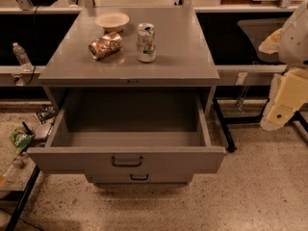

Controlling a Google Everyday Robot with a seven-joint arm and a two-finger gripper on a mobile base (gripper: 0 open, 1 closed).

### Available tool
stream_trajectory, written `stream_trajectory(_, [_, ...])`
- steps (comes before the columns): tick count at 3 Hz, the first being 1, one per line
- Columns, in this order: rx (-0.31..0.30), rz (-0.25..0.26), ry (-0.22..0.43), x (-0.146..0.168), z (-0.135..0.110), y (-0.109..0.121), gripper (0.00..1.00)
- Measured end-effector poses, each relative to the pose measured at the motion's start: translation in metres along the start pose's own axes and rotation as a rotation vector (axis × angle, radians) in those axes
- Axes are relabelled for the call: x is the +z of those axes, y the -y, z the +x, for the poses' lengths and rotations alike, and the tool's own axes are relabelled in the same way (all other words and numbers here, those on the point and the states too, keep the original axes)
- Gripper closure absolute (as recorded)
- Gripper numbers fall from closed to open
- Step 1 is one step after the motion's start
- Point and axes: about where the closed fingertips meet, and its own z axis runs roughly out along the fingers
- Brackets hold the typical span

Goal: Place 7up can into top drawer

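The 7up can (146, 42), silver-white with a silver top, stands upright on the grey cabinet top (183, 57), right of centre. The top drawer (72, 160) is pulled wide open below it, and its inside looks empty. The dark bar handle (127, 161) is on its front. My gripper (275, 117) is on the cream-coloured arm at the right edge of the view. It is well to the right of the cabinet, well above the height of its top, and holds nothing that I can see.
A dented brownish-orange can (106, 45) lies on its side left of the 7up can. A pale bowl (112, 20) sits behind it. A narrower drawer (139, 177) shows under the open one. A water bottle (21, 56) and floor litter (20, 138) are at the left. Black table legs (224, 129) stand at the right.
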Motion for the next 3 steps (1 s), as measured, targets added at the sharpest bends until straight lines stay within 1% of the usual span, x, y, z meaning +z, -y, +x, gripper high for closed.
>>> stream_trajectory(1, [0.0,0.0,0.0,0.0,0.0,0.0,0.0])
stream_trajectory(2, [0.04,0.018,0.097,0.014,-0.017,0.024,0.0])
stream_trajectory(3, [0.175,0.029,0.364,0.053,-0.043,0.081,0.0])
